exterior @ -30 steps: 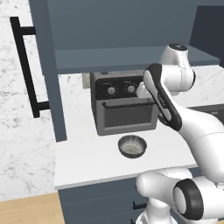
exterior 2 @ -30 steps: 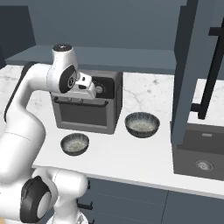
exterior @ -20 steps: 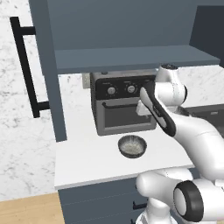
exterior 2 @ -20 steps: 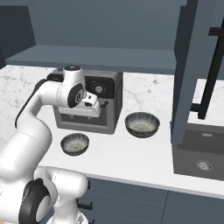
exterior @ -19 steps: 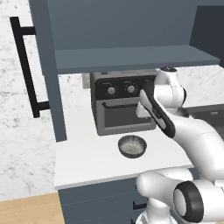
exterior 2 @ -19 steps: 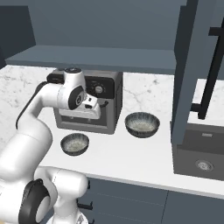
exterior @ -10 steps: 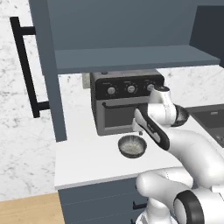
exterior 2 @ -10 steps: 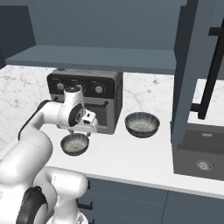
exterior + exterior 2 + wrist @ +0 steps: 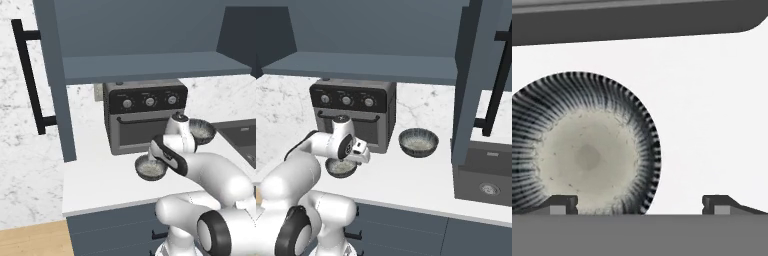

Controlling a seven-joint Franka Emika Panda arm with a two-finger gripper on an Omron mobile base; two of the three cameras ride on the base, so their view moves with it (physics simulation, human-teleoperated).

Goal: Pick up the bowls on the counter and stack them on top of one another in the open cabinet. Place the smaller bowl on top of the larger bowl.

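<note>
Now gripper has dropped over smaller bowl.

Marbled white wall, wooden floor

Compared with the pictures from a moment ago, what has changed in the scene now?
The arm swung down from in front of the toaster oven; the gripper, jaws wide open, now hangs just above the smaller bowl, one fingertip over the bowl's inside, one beyond its rim. Nothing was grasped or released. Both bowls, including the larger bowl, stayed on the counter.
</note>
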